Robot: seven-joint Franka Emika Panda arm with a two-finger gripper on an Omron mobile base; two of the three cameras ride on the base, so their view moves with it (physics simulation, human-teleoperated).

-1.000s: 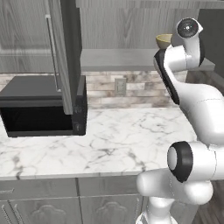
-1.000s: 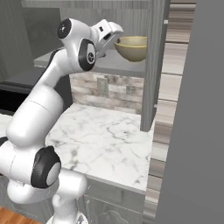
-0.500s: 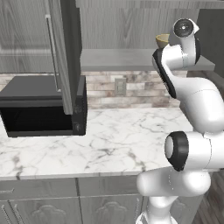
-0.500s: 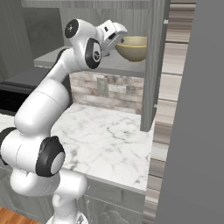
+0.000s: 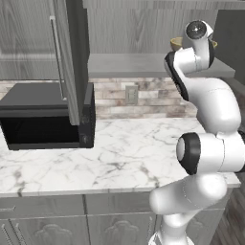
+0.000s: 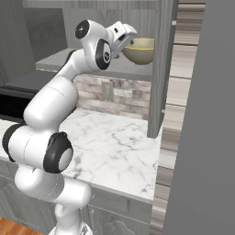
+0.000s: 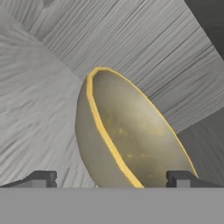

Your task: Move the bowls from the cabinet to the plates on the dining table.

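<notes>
One olive-tan bowl (image 6: pixel 140 51) with a yellowish rim stands on the grey shelf (image 6: pixel 59 59) of the open cabinet (image 5: pixel 143 24). In the left base view a sliver of the bowl (image 5: pixel 176 43) peeks out behind the raised arm. My gripper (image 6: pixel 130 39) is up at shelf height, right at the bowl's left rim. Seen from the hand, the bowl (image 7: pixel 127 131) looms close and tilted. My gripper (image 7: pixel 113 179) is open, its two fingertips (image 7: pixel 41 178) standing wide on either side of the bowl's near rim. The plates and the dining table are out of view.
A black microwave (image 5: pixel 43 119) sits at the left on the marble kitchen counter (image 5: pixel 124 153). The cabinet's open door (image 5: pixel 72 57) hangs above it. The cabinet's other open door (image 6: pixel 160 69) stands just right of the bowl. A grey wall (image 6: pixel 206 137) is at the far right.
The hand has crept a little closer to the bowl, and the arm's upper links have shifted with it. The bowl has not moved and the jaws stay wide.
</notes>
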